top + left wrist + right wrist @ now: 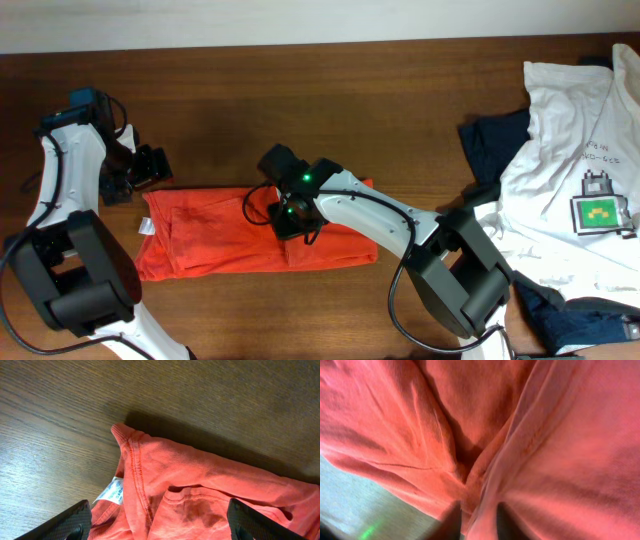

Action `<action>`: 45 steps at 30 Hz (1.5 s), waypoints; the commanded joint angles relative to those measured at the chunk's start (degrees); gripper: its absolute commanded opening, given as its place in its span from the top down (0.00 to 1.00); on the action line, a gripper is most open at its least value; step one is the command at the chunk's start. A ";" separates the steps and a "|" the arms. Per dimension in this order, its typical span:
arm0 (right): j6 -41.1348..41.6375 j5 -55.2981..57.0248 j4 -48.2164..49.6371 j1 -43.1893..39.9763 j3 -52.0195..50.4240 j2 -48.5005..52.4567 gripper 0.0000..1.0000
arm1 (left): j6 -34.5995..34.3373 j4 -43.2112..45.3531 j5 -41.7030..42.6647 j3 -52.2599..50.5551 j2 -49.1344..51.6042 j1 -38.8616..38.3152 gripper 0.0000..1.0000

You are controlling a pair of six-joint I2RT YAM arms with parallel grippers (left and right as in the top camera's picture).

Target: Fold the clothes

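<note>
With right hand [288, 218] clamps a fold mid-length of orange-red T-shirt [210, 245], long axis left-right; holds left hand [145, 175] spread nearer collar end.

Landmark: folded T-shirt [230, 240], flat on table [300, 90], long axis left–right, about mid-table.

- Left gripper [145, 170]: just off the T-shirt's far-left corner, above it, fingers spread wide to either side of that corner, not touching the cloth.
- Care label [114, 491]: pokes out from between the layers at the same corner, onto the table.
- Right gripper [290, 215]: on top of the T-shirt, about mid-width, roughly midway along; a ridge of cloth sits between its fingers [452, 520].
- Second T-shirt [560, 130]: well right of the landmark, spread out.
- Other garments [495, 145]: under the second T-shirt, sticking out on the landmark side and nearer the robot.
</note>
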 commanded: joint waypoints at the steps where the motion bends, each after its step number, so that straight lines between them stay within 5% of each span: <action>1: -0.44 -0.74 -4.24 0.22 0.76 -0.17 0.63 | -0.11 0.04 0.66 0.68 -0.24 0.07 0.13; 6: 0.70 15.19 -21.46 -6.95 5.16 -8.48 0.62 | -0.11 0.07 0.66 0.68 -0.24 0.07 0.07; 9: 0.17 14.32 -27.36 -13.22 3.19 -8.94 0.62 | -0.11 0.07 0.66 0.68 -0.24 0.07 0.07; 16: 1.31 12.31 -12.11 -13.55 -21.00 -8.94 0.62 | 1.01 -1.51 0.17 0.04 -0.24 0.07 0.01; 20: 1.29 12.81 -9.35 -13.81 -21.44 -8.96 0.62 | 1.03 -0.79 -2.01 -4.11 -0.22 0.07 0.01; 24: -2.73 12.61 -9.40 -17.46 -14.62 -8.96 0.50 | 1.03 4.11 -3.23 -11.89 -0.22 0.11 0.01; 32: -3.26 11.85 -10.36 -17.73 -13.97 -8.96 0.49 | 1.70 8.28 -6.78 -18.62 -0.22 0.11 0.02; 35: -3.26 11.87 -10.40 -17.73 -13.97 -8.96 0.49 | 8.83 13.75 -7.74 -20.94 -0.17 0.11 0.19; 39: -3.28 11.89 -10.49 -17.73 -14.14 -8.94 0.48 | 17.11 18.21 -6.88 -24.81 -0.13 0.39 0.04; 42: -3.28 11.89 -10.43 -17.75 -14.21 -8.96 0.48 | 17.11 18.14 -4.02 -25.05 -0.13 1.14 0.17; 43: -3.28 11.89 -10.23 -17.77 -14.21 -8.96 0.48 | 17.11 17.66 -2.56 -25.07 -0.13 1.14 0.28; 44: -3.26 11.87 -10.03 -17.79 -14.21 -8.96 0.48 | 17.09 17.03 -1.70 -25.07 -0.13 1.14 0.54; 45: -3.28 11.87 -10.03 -17.79 -14.21 -8.96 0.48 | 17.07 16.87 -1.73 -25.07 -0.13 1.11 0.63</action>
